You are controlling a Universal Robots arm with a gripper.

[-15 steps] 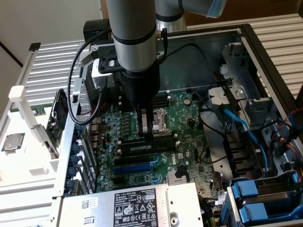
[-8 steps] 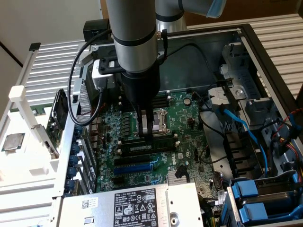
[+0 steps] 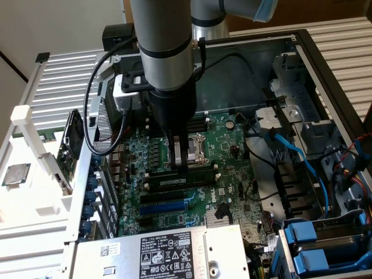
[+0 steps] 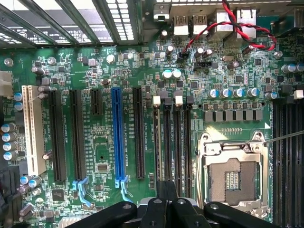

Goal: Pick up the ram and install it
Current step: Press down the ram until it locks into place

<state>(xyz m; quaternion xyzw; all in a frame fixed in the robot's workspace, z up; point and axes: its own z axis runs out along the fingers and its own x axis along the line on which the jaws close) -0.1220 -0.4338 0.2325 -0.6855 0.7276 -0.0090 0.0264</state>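
Observation:
The ram (image 3: 174, 181) is a thin green stick standing on edge in one of the black memory slots, next to the processor socket (image 3: 195, 148). In the wrist view its narrow top edge (image 4: 156, 142) runs between the white end clips. My gripper (image 3: 182, 170) points straight down over the middle of this stick with its fingers shut. The black fingers (image 4: 166, 187) are right at the ram's top edge. I cannot tell whether they touch it.
The motherboard (image 3: 232, 145) lies in an open computer case. A blue expansion slot (image 4: 117, 137) and black slots lie beside the memory slots. Blue cables (image 3: 296, 160) and drive bays (image 3: 317, 241) are at the exterior view's right, and a power supply (image 3: 163, 253) is in front.

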